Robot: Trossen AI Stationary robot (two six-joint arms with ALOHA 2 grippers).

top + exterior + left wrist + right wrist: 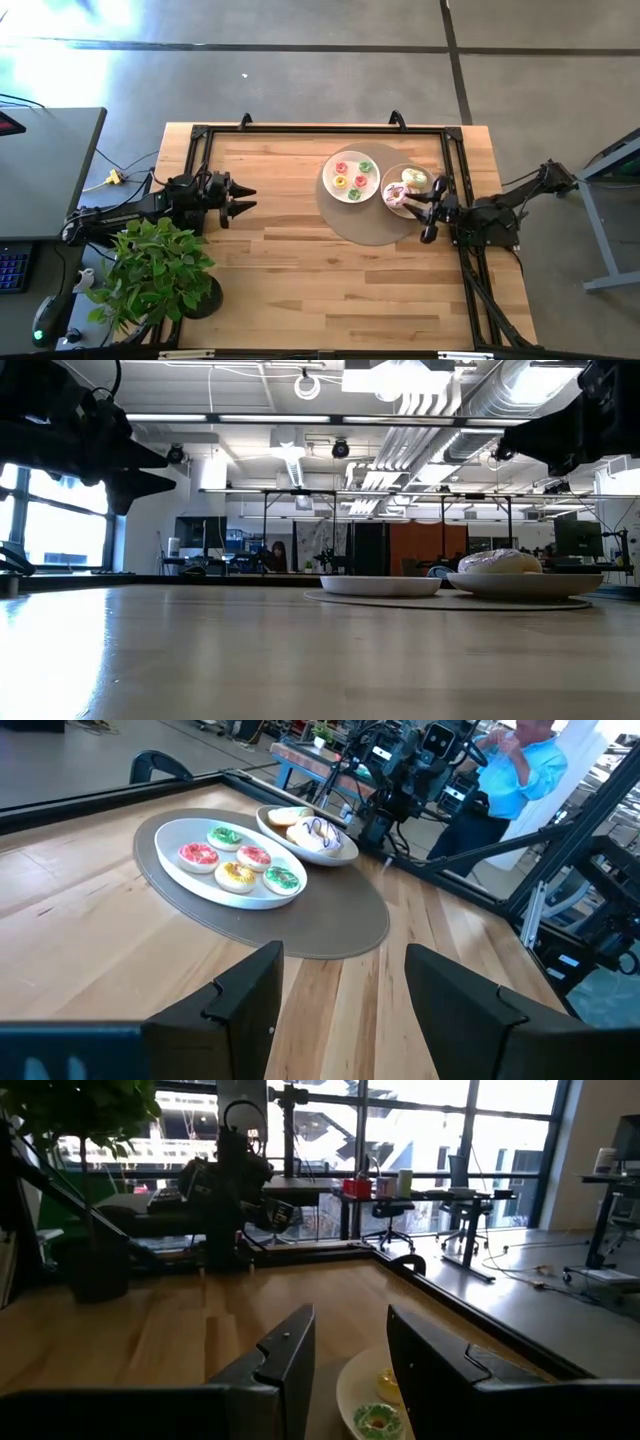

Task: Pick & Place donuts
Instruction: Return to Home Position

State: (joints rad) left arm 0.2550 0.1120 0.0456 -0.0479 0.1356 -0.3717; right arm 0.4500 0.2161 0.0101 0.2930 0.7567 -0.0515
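Several tiny ring donuts [351, 175], iced red, green and yellow, lie on a white plate [333, 190]. Larger donuts [398, 195] lie on a smaller plate [385, 178] next to it. In the left wrist view the tiny donuts [238, 862] and the larger ones [318, 833] show ahead. My right gripper [428, 208] hovers open by the small plate's right edge. In its wrist view the right gripper [350, 1370] has a yellow donut [388, 1383] and a green donut [378, 1420] below its fingers. My left gripper [243, 199] waits open at the table's left, and it also shows in its wrist view [343, 990].
Both plates sit on a round grey-brown mat [365, 225]. A potted plant [155, 270] stands at the near left corner. A black frame [320, 130] rims the table. A person in a light blue shirt [520, 765] stands beyond the right arm. Bare wood lies between the arms.
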